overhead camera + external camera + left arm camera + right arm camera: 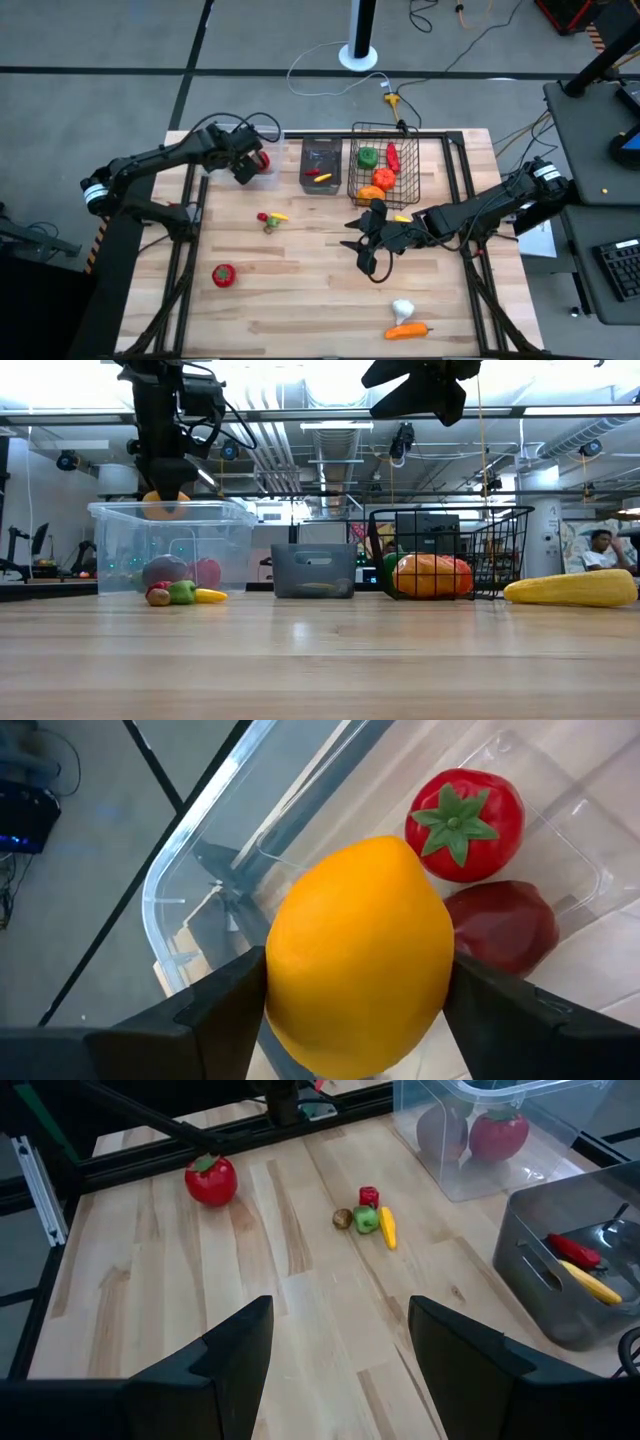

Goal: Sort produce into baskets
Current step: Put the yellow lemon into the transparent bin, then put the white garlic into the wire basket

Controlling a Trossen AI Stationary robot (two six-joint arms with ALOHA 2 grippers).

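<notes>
My left gripper (246, 168) hangs over the clear tub (268, 166) at the table's far left, shut on a yellow-orange lemon-like fruit (358, 955). Below it in the tub lie a red tomato (465, 818) and a dark red fruit (502, 925). My right gripper (362, 245) stands open above the table's middle, with nothing between its fingers (238, 1355). The dark bin (321, 165) holds a red and a yellow piece. The wire basket (385, 168) holds green, red and orange produce. My left gripper pinches the yellow-orange fruit by its two opposite sides (275, 970) between its two fingers. The fingers slant down from above over the tub. The fruit is lifted clear, about level with the tub's rim (165, 507).
Loose on the wood lie a red tomato (223, 275) at the near left, a small cluster of red, green and yellow pieces (270, 218) in the middle, and a white garlic (402, 309) with a carrot (408, 330) at the near right. A yellow corn (570, 588) lies beside the wire basket.
</notes>
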